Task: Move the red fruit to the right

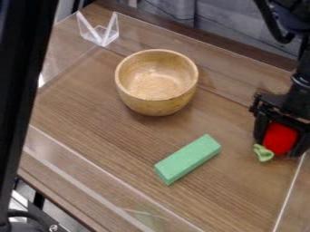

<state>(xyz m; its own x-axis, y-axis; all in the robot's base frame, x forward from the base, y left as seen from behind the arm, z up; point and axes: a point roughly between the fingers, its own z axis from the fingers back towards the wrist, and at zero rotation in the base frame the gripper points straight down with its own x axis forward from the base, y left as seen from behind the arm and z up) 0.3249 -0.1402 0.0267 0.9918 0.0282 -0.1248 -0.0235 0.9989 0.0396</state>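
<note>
Camera view: the gripper (282,136) points down at the table's (97,109) right edge, jaws spread around the red fruit (280,138); grip or contact cannot be confirmed. Its green stem sits at lower left. Wooden bowl (157,81) stands centre; green block (188,159) lies nearer the front.

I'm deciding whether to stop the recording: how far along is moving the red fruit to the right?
Done, it seems: the red fruit lies at the table's far right edge, well right of the wooden bowl and green block. In hand: the gripper stands right over it, jaws open around it, so it looks released. Left: lifting the arm clear.
</note>
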